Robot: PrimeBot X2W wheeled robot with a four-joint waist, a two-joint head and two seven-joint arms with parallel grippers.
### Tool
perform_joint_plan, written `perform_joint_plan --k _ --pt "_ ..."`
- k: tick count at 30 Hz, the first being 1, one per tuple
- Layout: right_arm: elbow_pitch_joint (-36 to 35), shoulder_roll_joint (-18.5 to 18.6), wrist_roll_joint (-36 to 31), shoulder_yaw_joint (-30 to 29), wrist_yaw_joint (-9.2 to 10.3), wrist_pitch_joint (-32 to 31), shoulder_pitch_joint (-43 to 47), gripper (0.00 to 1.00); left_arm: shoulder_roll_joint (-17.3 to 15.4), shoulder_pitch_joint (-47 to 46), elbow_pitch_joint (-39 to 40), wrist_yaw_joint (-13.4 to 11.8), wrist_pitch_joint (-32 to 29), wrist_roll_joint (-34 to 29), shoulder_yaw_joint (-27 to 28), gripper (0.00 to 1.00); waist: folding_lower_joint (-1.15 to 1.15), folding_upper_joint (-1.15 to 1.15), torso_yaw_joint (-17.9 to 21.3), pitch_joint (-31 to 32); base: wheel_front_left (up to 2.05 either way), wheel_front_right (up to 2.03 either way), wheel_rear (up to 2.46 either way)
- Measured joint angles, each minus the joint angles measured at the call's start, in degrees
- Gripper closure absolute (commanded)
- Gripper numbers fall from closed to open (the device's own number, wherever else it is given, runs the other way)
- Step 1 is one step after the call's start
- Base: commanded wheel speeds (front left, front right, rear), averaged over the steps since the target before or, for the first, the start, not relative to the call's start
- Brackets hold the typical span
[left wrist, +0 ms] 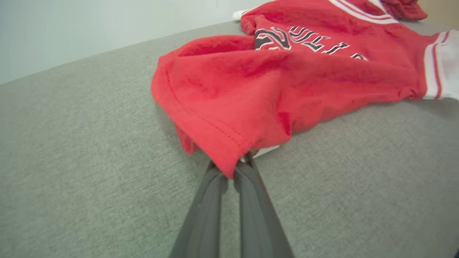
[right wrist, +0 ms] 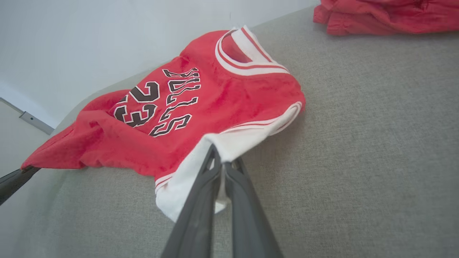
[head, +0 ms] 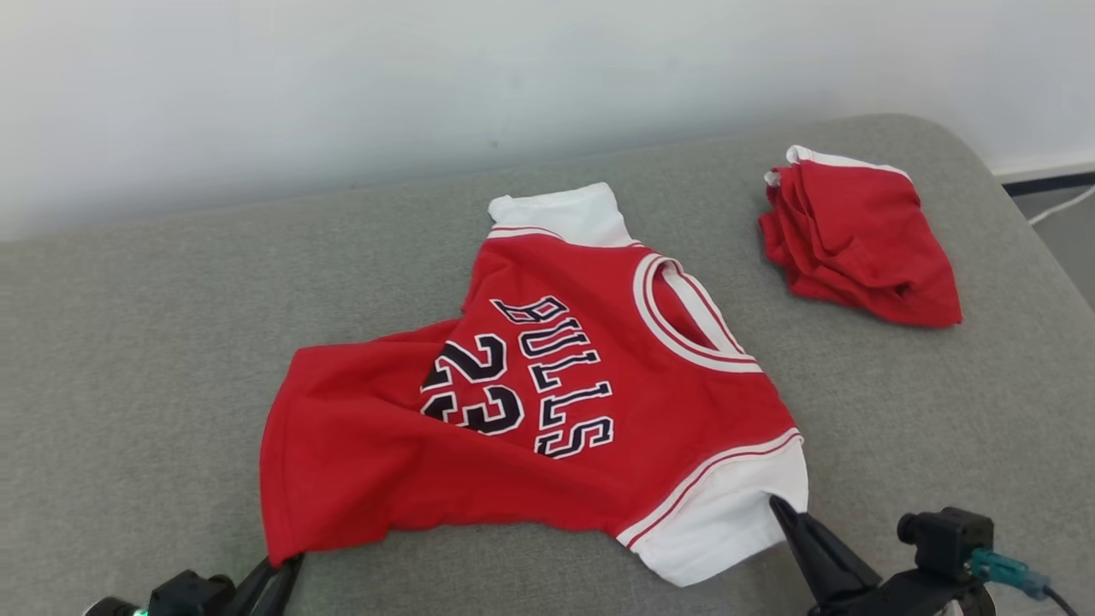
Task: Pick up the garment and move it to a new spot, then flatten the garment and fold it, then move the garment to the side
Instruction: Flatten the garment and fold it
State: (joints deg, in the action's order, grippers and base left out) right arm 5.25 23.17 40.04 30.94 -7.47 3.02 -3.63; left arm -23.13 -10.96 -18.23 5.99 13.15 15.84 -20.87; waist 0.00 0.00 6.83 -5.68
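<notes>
Against a pale wall [head: 342, 85], the grey woven-fabric surface [head: 128, 342] carries a red-and-white jersey [head: 359, 453]; left claw [head: 287, 563] clamps its near hem corner, right claw [head: 777, 506] its white sleeve.

Indoor room, grey cushioned surface [head: 128, 342], white wall [head: 342, 85]

bare cushion [head: 128, 342] left of jersey [head: 547, 402]; folded red pile [head: 855, 239] occupies far right.
</notes>
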Motion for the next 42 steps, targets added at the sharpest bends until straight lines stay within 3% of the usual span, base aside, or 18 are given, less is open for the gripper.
perform_joint_plan --k 9,16,22,30,42 --pt "-7.31 1.93 4.10 -1.25 0.00 -1.76 -3.44 1.00 -1.72 -2.18 10.60 0.10 -4.23 2.42 0.86 1.00 0.00 0.00 -2.74 1.10 0.00 0.00 0.00" --pt "-3.19 1.57 3.99 -1.65 0.00 -2.35 -17.96 1.00 -3.67 -14.79 9.93 1.05 -7.47 6.00 1.30 1.00 0.01 0.00 -3.70 -1.04 0.00 0.00 0.00" --pt "7.58 -1.02 10.22 -1.40 0.00 -3.97 -36.33 1.00 -6.69 -29.15 3.55 1.41 -9.75 9.27 0.96 1.00 0.01 0.01 -4.08 -4.68 0.00 0.00 0.00" --pt "23.25 -2.86 14.44 -2.08 0.00 -5.16 -64.45 1.00 -7.14 -51.67 -5.45 1.46 -11.76 13.73 -3.59 1.00 0.02 0.01 -5.20 -11.35 0.00 0.00 0.00" --pt "46.95 -6.86 11.69 -1.99 0.00 -1.48 -92.33 1.00 -0.76 -78.08 -22.32 1.46 -8.96 16.63 -7.26 1.00 0.02 0.01 -9.49 -17.19 0.00 0.00 0.00"
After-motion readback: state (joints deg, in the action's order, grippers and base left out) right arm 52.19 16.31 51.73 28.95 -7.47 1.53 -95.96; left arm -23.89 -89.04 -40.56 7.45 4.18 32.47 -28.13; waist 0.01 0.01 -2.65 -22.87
